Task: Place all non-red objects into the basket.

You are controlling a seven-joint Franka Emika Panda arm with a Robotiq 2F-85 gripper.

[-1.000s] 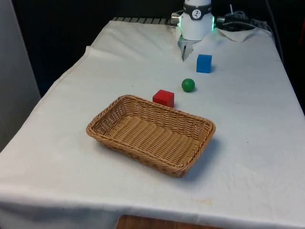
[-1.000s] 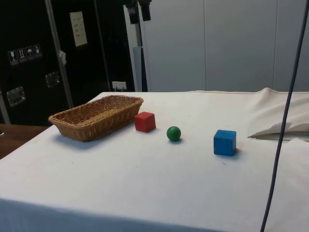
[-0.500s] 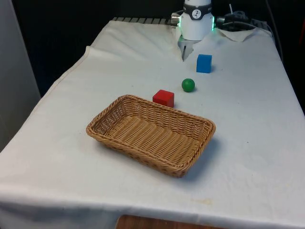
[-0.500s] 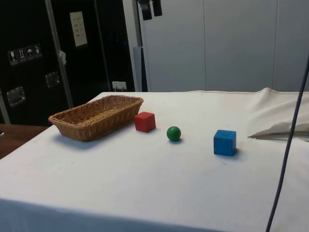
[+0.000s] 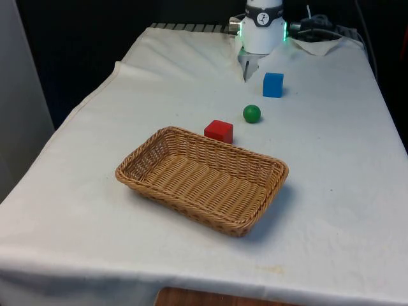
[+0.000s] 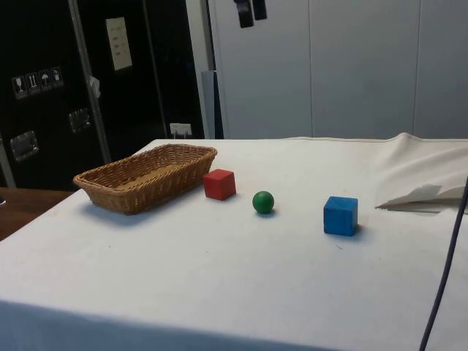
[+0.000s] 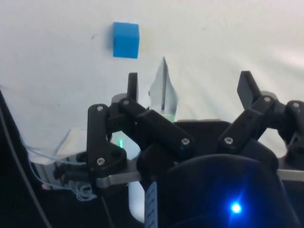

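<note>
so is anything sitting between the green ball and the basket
Partly. The red cube stands close beside the basket on its far rim, roughly between it and the green ball. Carrying the ball over the cube should avoid it.

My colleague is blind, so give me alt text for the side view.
A red cube, green ball and blue cube sit in a row on a white tablecloth beside an empty wicker basket. The open gripper hangs high above.
</note>
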